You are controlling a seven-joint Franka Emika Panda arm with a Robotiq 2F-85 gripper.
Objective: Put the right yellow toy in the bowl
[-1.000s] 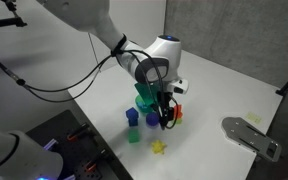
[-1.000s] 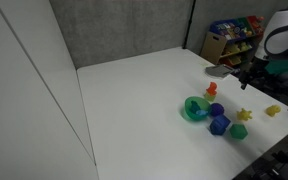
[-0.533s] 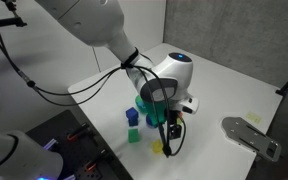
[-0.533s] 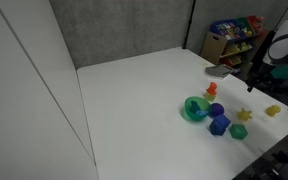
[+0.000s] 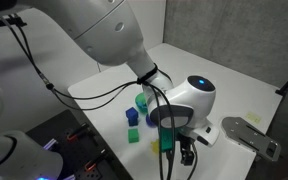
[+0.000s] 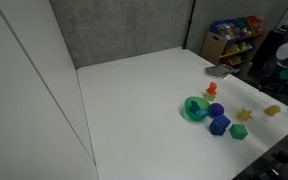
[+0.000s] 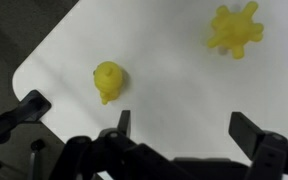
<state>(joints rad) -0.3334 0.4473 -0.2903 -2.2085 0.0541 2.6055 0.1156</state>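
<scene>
The right yellow toy (image 7: 235,28), bright yellow and star-like, lies on the white table at the top right of the wrist view. It also shows in an exterior view (image 6: 245,114). My gripper (image 7: 187,128) is open and empty, and hovers above bare table short of the toy. It shows dark under the arm in an exterior view (image 5: 182,153). The green bowl (image 6: 194,108) with its teal inside stands left of the blocks. It is partly hidden behind the arm in an exterior view (image 5: 141,101).
A second, rounder yellow toy (image 7: 109,80) lies near the table's corner edge (image 7: 29,70), also seen in an exterior view (image 6: 273,110). A red-orange toy (image 6: 213,89), blue blocks (image 6: 219,124) and a green cube (image 6: 238,131) sit around the bowl.
The arm has swung away from the bowl and blocks toward the table's near edge. It now hangs over the yellow toys. The gripper has stayed open and empty.
</scene>
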